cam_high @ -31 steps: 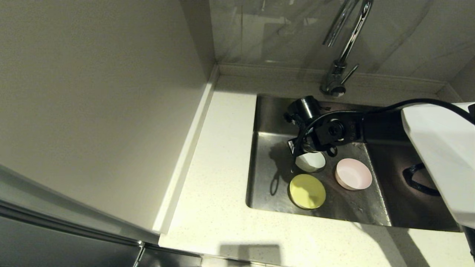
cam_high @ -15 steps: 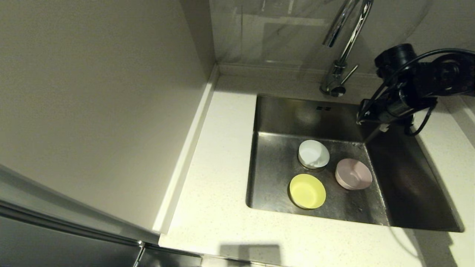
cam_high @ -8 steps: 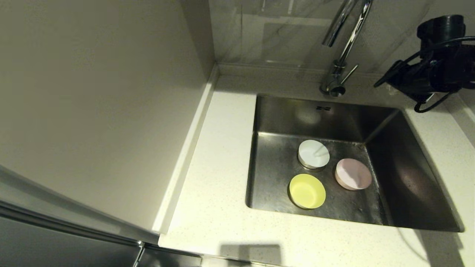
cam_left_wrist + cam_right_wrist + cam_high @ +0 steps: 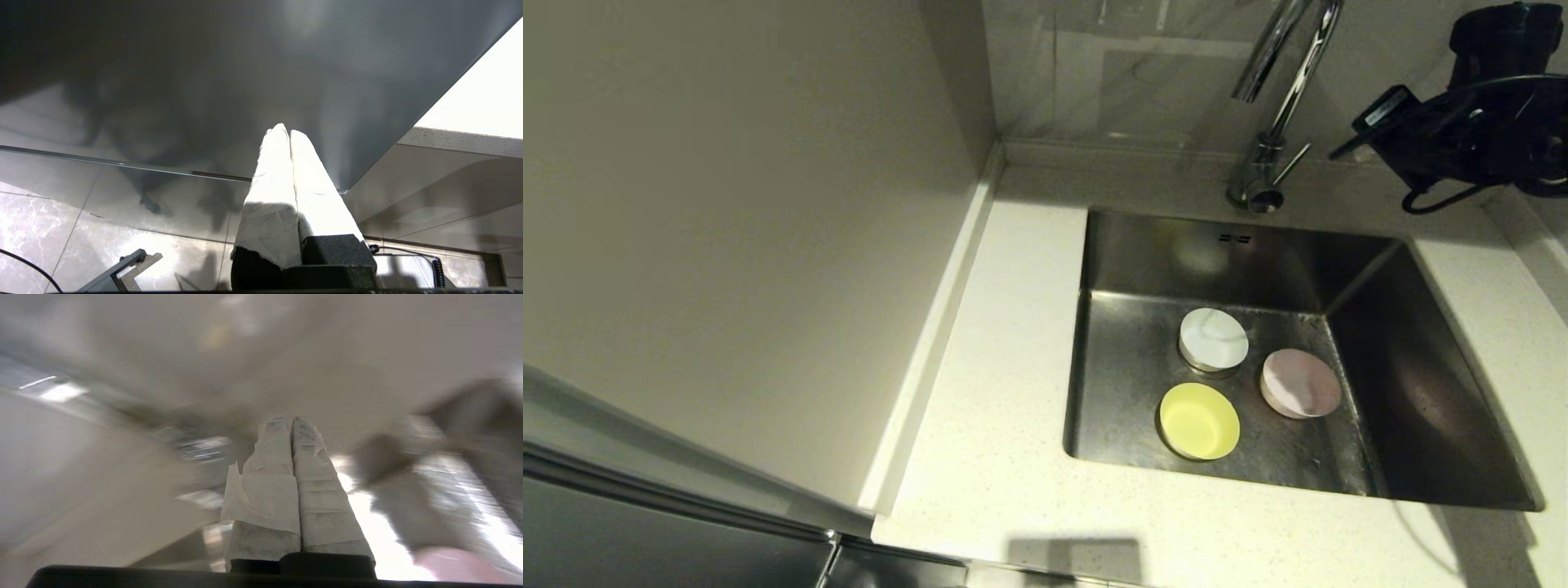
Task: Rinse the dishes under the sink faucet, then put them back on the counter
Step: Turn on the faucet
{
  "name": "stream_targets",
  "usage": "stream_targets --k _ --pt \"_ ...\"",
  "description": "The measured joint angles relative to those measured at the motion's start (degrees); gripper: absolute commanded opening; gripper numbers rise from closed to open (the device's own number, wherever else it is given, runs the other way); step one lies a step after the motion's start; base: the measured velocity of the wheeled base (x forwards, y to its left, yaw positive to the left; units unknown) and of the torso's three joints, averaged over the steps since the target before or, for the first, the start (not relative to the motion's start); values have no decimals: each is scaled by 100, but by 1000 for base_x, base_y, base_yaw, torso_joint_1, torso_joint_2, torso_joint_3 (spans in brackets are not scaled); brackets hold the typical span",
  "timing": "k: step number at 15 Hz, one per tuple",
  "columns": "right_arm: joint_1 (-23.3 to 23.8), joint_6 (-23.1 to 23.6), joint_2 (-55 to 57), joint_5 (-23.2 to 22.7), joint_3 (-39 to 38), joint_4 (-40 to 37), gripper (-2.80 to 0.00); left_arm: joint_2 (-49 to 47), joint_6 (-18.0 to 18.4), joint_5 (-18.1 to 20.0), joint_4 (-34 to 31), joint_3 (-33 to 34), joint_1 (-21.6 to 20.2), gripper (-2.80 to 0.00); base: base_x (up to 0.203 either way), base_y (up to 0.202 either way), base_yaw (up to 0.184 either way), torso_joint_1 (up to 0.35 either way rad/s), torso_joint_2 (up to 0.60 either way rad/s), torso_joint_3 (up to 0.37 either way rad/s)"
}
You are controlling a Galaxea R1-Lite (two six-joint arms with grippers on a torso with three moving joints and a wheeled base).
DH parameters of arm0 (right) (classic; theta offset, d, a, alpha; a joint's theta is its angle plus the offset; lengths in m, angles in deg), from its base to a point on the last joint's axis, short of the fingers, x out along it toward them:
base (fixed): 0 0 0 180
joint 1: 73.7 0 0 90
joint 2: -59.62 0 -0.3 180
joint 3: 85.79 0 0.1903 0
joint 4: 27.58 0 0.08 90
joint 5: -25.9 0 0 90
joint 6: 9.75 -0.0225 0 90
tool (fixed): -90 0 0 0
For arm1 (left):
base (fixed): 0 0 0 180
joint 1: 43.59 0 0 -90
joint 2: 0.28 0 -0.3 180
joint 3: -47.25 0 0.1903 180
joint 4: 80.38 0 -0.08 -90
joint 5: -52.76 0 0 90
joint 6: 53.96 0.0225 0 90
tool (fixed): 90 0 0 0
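Three pastel bowls in a grey steel sink, set in an off-white desk.

White bowl [image 4: 1214, 339], yellow bowl [image 4: 1199, 420] at its 6 o'clock, pale pink bowl [image 4: 1300, 382] at its 4 o'clock. Sink [image 4: 1127, 376]: dull grey steel, mottled with darker patches. Faucet [image 4: 1278, 106]: shiny chrome. Desk [image 4: 1005, 425]: off-white with fine speckles. Back wall [image 4: 1143, 73]: pale grey with faint marble veining. Right gripper [image 4: 291, 428]: fingers wrapped in white tape, smudged grey; black arm housing. Left gripper [image 4: 286, 134]: white tape, black base.
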Motion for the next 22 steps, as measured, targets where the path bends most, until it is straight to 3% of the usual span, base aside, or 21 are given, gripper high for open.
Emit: stream_targets --k 2,5,10,17,22 --pt "-84 -241 9 -386 2 59 -280 0 1 0 0 0 0 -280 0 0 0 0 0 0" --pt "-218 -225 81 -456 5 62 -280 0 0 0 0 0 2 -280 0 0 0 0 0 0" --pt "-280 243 255 -456 6 182 -280 0 1 0 0 0 0 -280 0 0 0 0 0 0" --pt "-300 840 389 -506 39 1325 -280 0 0 1 0 0 0 -280 0 0 0 0 0 0" --pt "-353 1192 566 -517 41 1336 -280 0 0 0 0 0 0 -280 0 0 0 0 0 0"
